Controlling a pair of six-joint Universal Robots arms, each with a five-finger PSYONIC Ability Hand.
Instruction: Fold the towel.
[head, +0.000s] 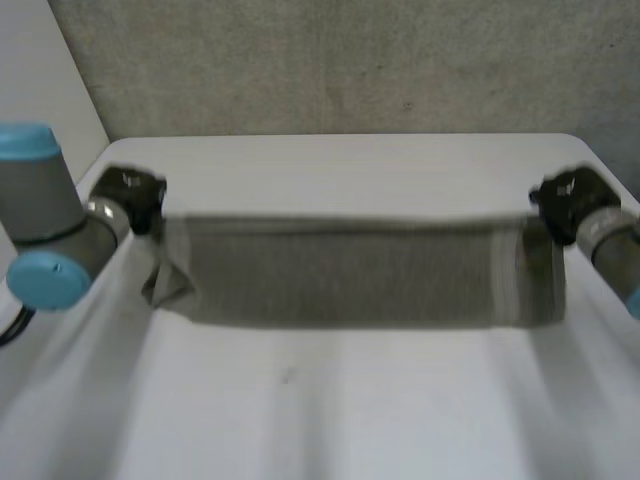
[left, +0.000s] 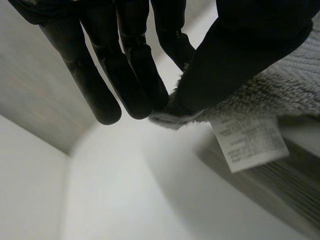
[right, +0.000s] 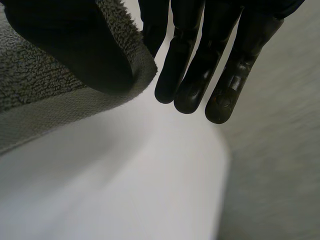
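Robot test bench, most likely a laboratory. A plain white table (head: 330, 400) stands against a bare grey wall (head: 350, 60), with a white panel (head: 40, 80) at its left side. The left arm (head: 45, 235) and the right arm (head: 612, 235), with grey joints and light-blue caps, flank the table. A grey towel (head: 350, 270) is stretched between them.
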